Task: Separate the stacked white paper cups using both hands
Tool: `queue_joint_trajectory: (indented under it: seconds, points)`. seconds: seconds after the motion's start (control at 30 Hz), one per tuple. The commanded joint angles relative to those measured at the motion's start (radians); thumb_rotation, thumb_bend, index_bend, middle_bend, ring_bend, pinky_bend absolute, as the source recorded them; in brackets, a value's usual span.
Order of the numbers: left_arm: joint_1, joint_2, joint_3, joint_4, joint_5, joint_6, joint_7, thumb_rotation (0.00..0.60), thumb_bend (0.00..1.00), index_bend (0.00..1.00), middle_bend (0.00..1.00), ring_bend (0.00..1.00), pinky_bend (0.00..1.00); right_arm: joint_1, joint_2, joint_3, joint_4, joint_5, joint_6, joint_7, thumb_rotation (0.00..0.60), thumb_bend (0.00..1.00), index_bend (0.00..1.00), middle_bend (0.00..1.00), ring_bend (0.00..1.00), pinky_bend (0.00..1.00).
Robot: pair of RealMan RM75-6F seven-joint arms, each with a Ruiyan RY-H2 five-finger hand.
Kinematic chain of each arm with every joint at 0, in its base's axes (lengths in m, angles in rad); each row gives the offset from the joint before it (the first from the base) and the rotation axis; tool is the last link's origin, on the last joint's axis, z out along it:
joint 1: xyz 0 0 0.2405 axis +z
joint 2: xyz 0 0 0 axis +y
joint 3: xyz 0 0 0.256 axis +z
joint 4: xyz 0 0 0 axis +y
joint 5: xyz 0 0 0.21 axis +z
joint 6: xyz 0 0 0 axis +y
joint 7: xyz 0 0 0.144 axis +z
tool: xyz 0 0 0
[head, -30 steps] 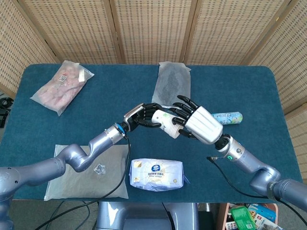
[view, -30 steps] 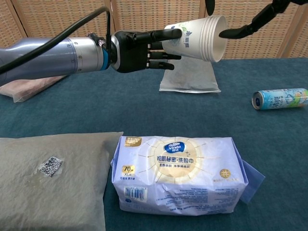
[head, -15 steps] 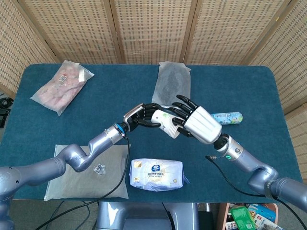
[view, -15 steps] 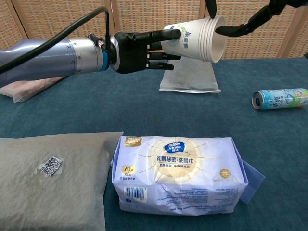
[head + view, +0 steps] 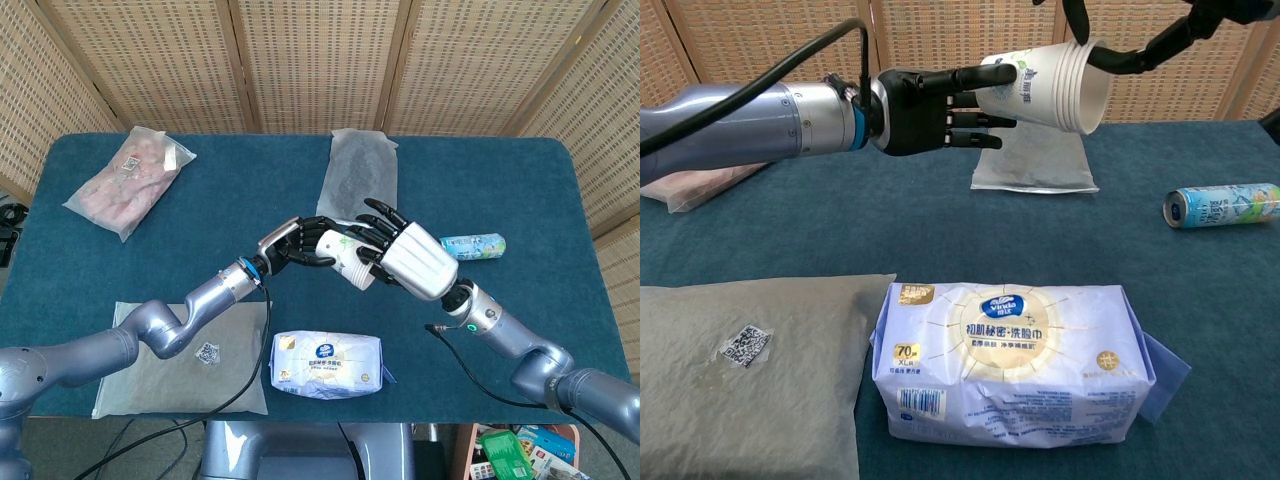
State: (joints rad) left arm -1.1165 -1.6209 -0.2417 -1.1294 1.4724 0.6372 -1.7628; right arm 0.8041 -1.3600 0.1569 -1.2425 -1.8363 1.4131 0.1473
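The stack of white paper cups [image 5: 345, 256] [image 5: 1045, 85] lies sideways in the air over the middle of the blue table [image 5: 560, 190], mouth turned to the right. My left hand [image 5: 295, 243] [image 5: 925, 108] grips the stack at its base end, fingers wrapped round the cup wall. My right hand [image 5: 415, 262] [image 5: 1140, 55] is at the mouth end with its fingers spread over the stack. In the chest view two dark fingertips [image 5: 1102, 58] touch the rim from above and from the right. No firm pinch on the rim shows.
A pack of wipes [image 5: 327, 363] [image 5: 1010, 360] lies near the front edge, nearer me than the hands. A can [image 5: 474, 246] [image 5: 1225, 205] lies on its side at the right. A grey pouch [image 5: 357, 175], a pink bag [image 5: 128, 180] and a grey padded bag [image 5: 150, 370] lie around.
My right hand has closed somewhat, its fingertips still at the rim of the cups. The left hand and the stack have stayed in place.
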Motion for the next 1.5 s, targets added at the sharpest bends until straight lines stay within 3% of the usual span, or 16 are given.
queue_joint_trajectory:
  seconds: [0.03, 0.93, 1.5]
  points:
    - [-0.002, -0.002, 0.002, 0.003, 0.000, 0.001, -0.004, 0.600, 0.20, 0.47, 0.46, 0.44, 0.50, 0.003, -0.005, -0.001, 0.007, -0.001, 0.007, 0.002, 0.600, 0.61, 0.64, 0.41, 0.29, 0.20]
    - [0.012, -0.005, 0.023, 0.044, -0.010, 0.014, -0.048, 0.600, 0.20, 0.47, 0.46, 0.44, 0.50, -0.013, 0.010, -0.029, 0.058, -0.009, 0.078, 0.008, 0.600, 0.64, 0.70, 0.44, 0.30, 0.22]
    - [0.086, 0.080, 0.100, 0.160, 0.027, 0.047, -0.083, 0.600, 0.20, 0.47, 0.46, 0.44, 0.50, -0.084, 0.086, -0.079, 0.180, -0.012, 0.136, 0.052, 0.600, 0.64, 0.70, 0.44, 0.30, 0.23]
